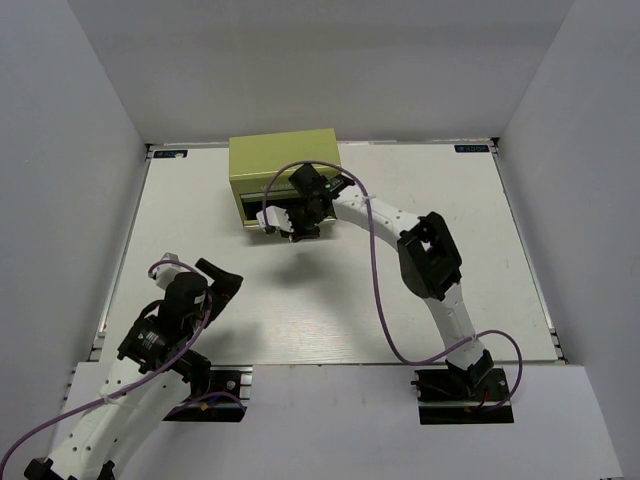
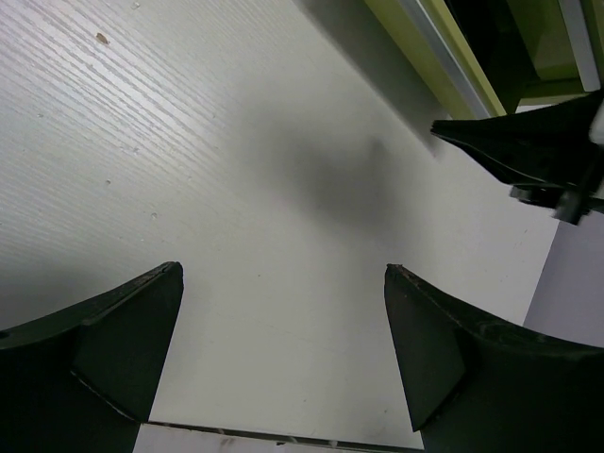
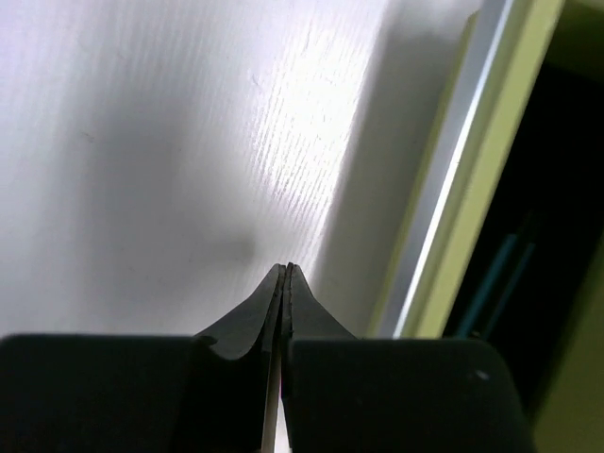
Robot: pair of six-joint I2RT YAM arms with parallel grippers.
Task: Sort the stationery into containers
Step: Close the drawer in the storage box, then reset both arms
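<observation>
We find the chest (image 1: 283,160) at the bench's (image 1: 450,250) far edge, a blue pen (image 3: 498,274) seemingly inside its open drawer (image 3: 486,179), our right gripper (image 3: 286,278) closed on nothing just before it and left gripper (image 2: 283,276) spread wide near the near-left corner; the rigid, slick metal drawer should slide if pushed squarely on its front.

I see a white wood-grain tabletop (image 1: 330,310) spreading under and around the left pincer (image 1: 218,280) and the right pincer (image 1: 280,222), with plain white walls (image 1: 90,110) standing well beyond them on three sides. A small teal label (image 1: 170,154) sits far beyond the left pincer and a second label (image 1: 472,149) lies beyond the right pincer, well off to its right. On my left wrist feed a tiny brown speck (image 2: 101,39) lies ahead of the left pincer, to its left.
</observation>
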